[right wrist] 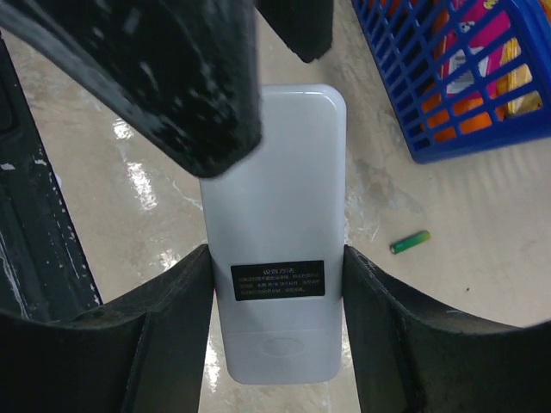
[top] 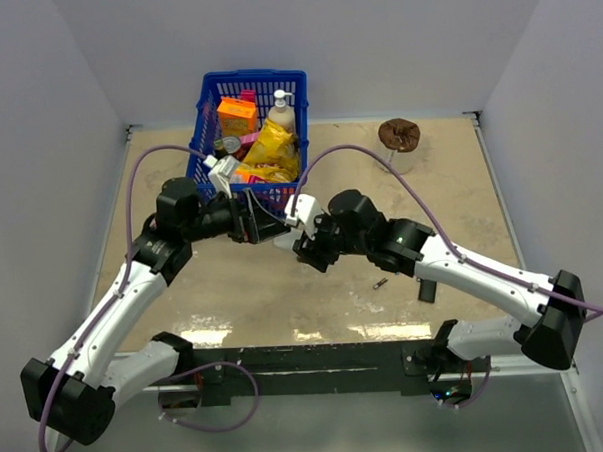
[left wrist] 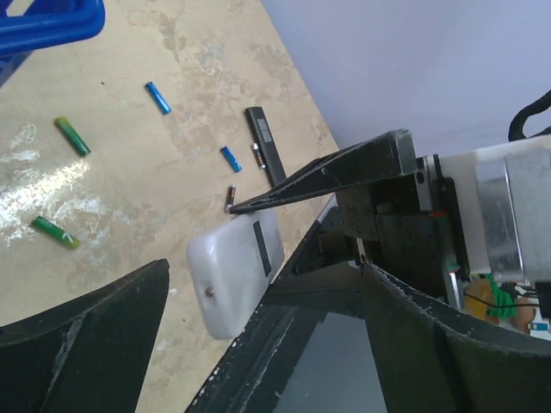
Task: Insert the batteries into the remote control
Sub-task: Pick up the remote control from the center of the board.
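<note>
My right gripper (right wrist: 274, 288) is shut on the white remote control (right wrist: 274, 232), fingers pressing both long edges beside its dark label. The remote is held above the table, its free end (left wrist: 232, 267) pointing toward my left gripper (left wrist: 258, 284). That gripper is open wide, its jaws on either side of the remote's end, and one finger (right wrist: 172, 77) overlaps the remote's corner. In the top view both grippers meet in front of the basket, around the remote (top: 303, 208). Batteries lie loose on the table: green ones (left wrist: 72, 135) (left wrist: 56, 232) (right wrist: 409, 243), blue ones (left wrist: 157, 97) (left wrist: 230, 158), a dark one (left wrist: 231, 198).
A blue basket (top: 202, 120) full of packets and bottles stands just behind the grippers. A slim black remote (left wrist: 265, 142) lies among the batteries. A brown object on a cup (top: 399, 135) sits at the back right. White walls enclose the table.
</note>
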`<state>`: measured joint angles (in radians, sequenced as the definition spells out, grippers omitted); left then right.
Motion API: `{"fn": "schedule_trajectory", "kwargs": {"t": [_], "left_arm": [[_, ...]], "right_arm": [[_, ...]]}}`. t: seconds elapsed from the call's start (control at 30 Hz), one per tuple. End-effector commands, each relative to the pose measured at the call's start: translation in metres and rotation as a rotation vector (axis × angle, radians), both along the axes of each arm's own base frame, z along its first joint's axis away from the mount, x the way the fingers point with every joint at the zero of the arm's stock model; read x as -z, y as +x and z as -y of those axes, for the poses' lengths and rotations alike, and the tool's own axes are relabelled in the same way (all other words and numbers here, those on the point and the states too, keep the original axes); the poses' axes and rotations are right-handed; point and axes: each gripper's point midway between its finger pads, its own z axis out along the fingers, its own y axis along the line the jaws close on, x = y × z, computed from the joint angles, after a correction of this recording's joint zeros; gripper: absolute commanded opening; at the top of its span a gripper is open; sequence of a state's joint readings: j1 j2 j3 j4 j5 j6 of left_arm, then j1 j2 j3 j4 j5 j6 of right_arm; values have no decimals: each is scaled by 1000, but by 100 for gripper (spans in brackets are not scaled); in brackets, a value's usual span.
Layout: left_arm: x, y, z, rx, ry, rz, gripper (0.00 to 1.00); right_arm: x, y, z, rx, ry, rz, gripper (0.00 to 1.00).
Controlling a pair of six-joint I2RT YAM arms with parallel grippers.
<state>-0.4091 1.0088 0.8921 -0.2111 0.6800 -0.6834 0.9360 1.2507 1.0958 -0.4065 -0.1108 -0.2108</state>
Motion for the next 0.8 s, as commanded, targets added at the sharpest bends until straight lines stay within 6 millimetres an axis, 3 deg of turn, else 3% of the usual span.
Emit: {"fn": "schedule_trajectory", "kwargs": {"t": [0.0, 0.13, 0.23, 0.47, 0.77], "left_arm": [[16, -15, -1, 24, 19, -98, 94], [42, -20, -8, 9, 92, -170, 93], [47, -28, -7, 35, 78, -205, 91], [42, -39, -1, 81, 4, -231, 77], [44, -42, -3, 77, 14, -229, 52]], "right_arm": [[-47, 3, -29, -64, 97, 139, 30], [-50, 4, -41, -60, 110, 169, 27], [-48, 1, -51, -69, 119, 182, 26], [-41, -4, -68, -84, 116, 197, 25], [-26, -3, -68, -53, 96, 206, 25]]}}
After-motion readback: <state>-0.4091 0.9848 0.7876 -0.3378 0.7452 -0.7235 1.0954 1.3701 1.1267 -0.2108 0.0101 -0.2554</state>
